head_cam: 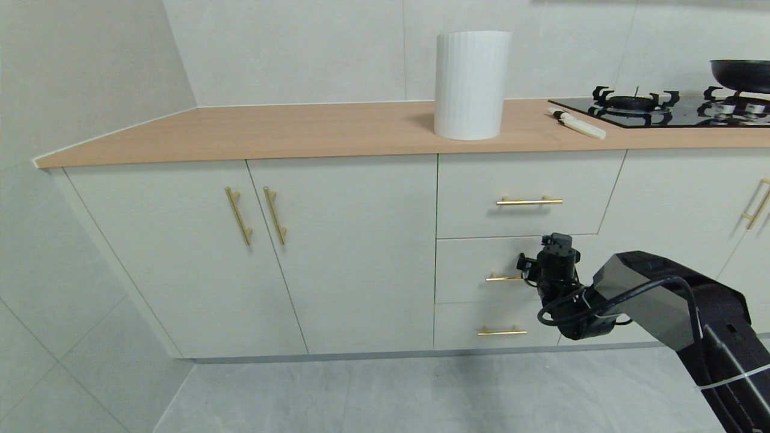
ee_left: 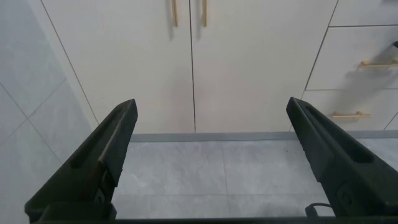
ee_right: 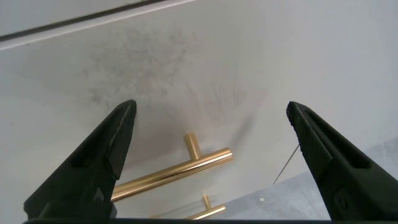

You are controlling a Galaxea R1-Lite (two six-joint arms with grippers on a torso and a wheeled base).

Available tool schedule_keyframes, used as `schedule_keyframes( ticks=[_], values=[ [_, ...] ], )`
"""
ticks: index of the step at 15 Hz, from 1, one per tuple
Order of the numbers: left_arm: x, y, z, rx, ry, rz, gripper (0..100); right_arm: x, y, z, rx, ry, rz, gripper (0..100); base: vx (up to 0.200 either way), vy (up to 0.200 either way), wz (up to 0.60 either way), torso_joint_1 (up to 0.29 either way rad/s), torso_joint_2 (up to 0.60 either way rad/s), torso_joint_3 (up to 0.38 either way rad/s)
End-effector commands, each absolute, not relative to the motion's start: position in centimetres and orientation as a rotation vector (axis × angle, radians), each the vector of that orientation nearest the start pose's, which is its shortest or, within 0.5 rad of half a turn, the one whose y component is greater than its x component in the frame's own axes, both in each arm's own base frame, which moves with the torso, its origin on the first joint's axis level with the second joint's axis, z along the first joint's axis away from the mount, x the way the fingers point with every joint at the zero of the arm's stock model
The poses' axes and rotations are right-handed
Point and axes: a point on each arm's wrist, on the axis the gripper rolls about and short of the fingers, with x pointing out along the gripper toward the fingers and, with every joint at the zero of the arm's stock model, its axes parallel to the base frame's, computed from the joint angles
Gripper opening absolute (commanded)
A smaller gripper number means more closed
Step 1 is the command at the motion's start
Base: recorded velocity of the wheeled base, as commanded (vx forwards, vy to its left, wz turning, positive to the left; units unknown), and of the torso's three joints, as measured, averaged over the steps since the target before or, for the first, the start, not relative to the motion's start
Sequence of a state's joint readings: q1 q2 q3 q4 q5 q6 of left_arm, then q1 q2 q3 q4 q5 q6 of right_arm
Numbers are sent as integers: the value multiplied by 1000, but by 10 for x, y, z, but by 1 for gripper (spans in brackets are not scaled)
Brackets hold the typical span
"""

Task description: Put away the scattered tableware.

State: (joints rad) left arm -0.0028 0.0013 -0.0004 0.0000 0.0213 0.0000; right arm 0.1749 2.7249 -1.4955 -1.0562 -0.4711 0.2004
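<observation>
Kitchen drawer handle (ee_right: 180, 170) before right gripper (ee_right: 210, 107), fingers spread

Cream utensil (head_cam: 576, 124) lying flat on countertop (head_cam: 301, 129), just beside hob (head_cam: 659, 118).

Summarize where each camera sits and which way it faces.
Head view: up on the head, facing forward-down at the counter and double doors; right arm low right.
Left wrist view: low, facing the double doors and floor; left gripper open.
Right wrist view: close to a drawer handle; right gripper open.
Shared: head and left wrist both see the double doors.
</observation>
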Motion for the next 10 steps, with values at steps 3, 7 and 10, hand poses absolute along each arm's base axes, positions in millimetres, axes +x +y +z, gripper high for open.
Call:
schedule_keyframes(
  ticks=[3, 7, 10],
  values=[
    [-23, 1, 76, 0, 2, 18, 100, 497, 77, -33, 146, 125, -320, 100, 0, 0, 0, 0, 0, 0],
    [-23, 1, 76, 0, 2, 18, 100, 488, 75, -32, 134, 152, -335, 100, 0, 0, 0, 0, 0, 0],
    [-23, 1, 76, 0, 2, 20, 100, 454, 70, -5, 127, 195, -323, 100, 0, 0, 0, 0, 0, 0]
  ],
)
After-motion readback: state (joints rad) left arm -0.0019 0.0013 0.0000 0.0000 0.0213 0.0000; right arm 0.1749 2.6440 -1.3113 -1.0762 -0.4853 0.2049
